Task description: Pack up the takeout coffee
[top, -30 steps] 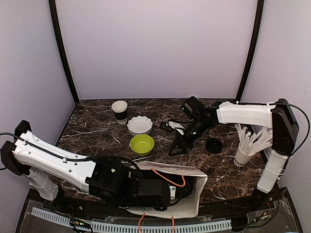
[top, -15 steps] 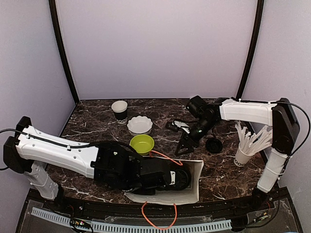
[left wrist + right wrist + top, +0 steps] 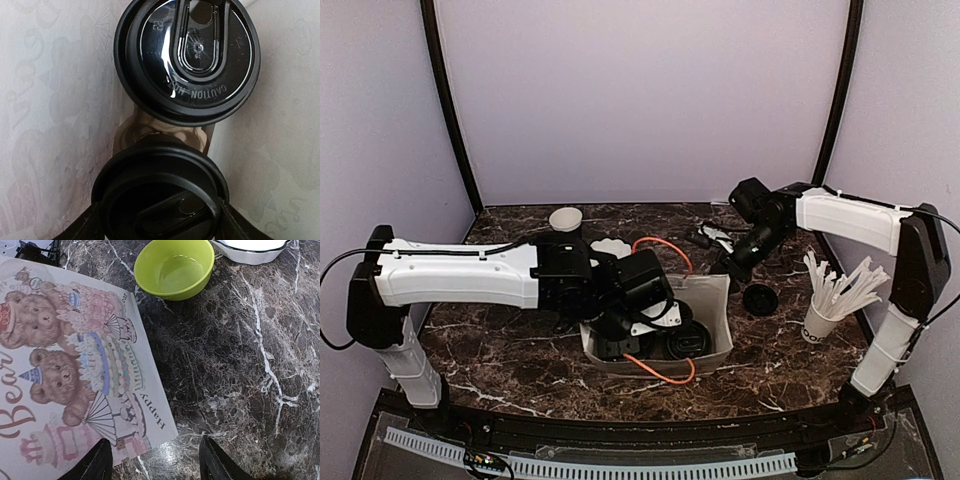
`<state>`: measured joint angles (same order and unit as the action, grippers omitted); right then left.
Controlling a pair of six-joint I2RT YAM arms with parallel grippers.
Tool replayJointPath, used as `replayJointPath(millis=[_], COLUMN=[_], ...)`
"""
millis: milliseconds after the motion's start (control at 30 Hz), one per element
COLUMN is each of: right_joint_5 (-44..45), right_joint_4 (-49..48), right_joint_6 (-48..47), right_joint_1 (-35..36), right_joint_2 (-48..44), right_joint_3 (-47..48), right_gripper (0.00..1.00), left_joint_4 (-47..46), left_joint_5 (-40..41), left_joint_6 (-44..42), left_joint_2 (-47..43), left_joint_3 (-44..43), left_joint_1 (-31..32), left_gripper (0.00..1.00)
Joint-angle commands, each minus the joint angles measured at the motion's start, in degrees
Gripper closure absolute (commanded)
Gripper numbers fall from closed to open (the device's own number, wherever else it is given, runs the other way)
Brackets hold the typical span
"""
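since the bag [image 3: 715, 300] shifted to mid-table, we see the left gripper [image 3: 160, 222] clasping the takeout coffee [image 3: 160, 190] inside. right gripper [image 3: 155, 462] retreated, jaws apart, empty; only release remains.

Left pincer [image 3: 670, 340], takeout coffee [image 3: 687, 344] inside white bag [image 3: 718, 300]

The bench [image 3: 240, 365] is dark marble-patterned stone or laminate, veined white and polished enough to catch the light, and the lime bowl [image 3: 175, 267] looks like smooth, glossy plastic. The bag [image 3: 65, 365] is white paper printed with pastel bears, its outside carrying a soft sheen, its inner walls thin and matt with the print ghosting through. The takeout coffee [image 3: 160, 195] has a smooth black plastic lid, dull in shade, while the second lidded cup [image 3: 187, 55] shows the same plastic mirror-glossy, with raised lettering.
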<state>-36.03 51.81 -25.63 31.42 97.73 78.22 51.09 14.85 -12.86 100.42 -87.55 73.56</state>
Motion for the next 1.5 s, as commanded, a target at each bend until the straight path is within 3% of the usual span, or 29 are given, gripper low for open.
replayJointPath(millis=[0, 400, 600, 1000, 1067, 1233, 1467], right_joint_5=[-0.6, -0.3, -0.6, -0.8, -1.0, -1.1, -1.1], right_joint_4=[3.5, 4.6, 4.1, 4.4, 4.8, 6.1, 7.1], right_joint_6=[-1.8, -1.2, -0.5, 0.2, 0.1, -0.5, -0.5], right_joint_1=[-1.0, -1.8, -1.9, -1.9, -1.9, -1.9, -1.9], right_joint_2=[-2.4, -4.4, -5.5, -5.4, -5.5, -5.5, -4.5], right_joint_3=[2.3, 1.7, 0.0, 1.2, 1.4, 2.3, 4.1], right_gripper=[0.40, 0.40, 0.40, 0.40, 0.40, 0.39, 0.39], left_joint_4=[4.0, -0.7, -0.3, 7.2, 7.5, 5.4, 3.3], left_joint_5=[-10.1, -17.1, -16.8, -12.0, -13.7, -20.3, -23.6], left_joint_6=[1.6, -1.1, -2.1, 2.3, 2.9, 2.6, 2.2], left_joint_2=[2.0, 3.5, 7.1, 11.3, 10.1, 3.7, -1.0], left_joint_3=[-0.9, 4.8, 5.0, -5.4, -6.1, -6.7, -10.6], left_joint_1=[-3.1, -8.3, -8.4, -8.4, -8.3, -8.3, -8.3], left_gripper=[0.55, 0.56, 0.57, 0.58, 0.52, 0.26, 0.05])
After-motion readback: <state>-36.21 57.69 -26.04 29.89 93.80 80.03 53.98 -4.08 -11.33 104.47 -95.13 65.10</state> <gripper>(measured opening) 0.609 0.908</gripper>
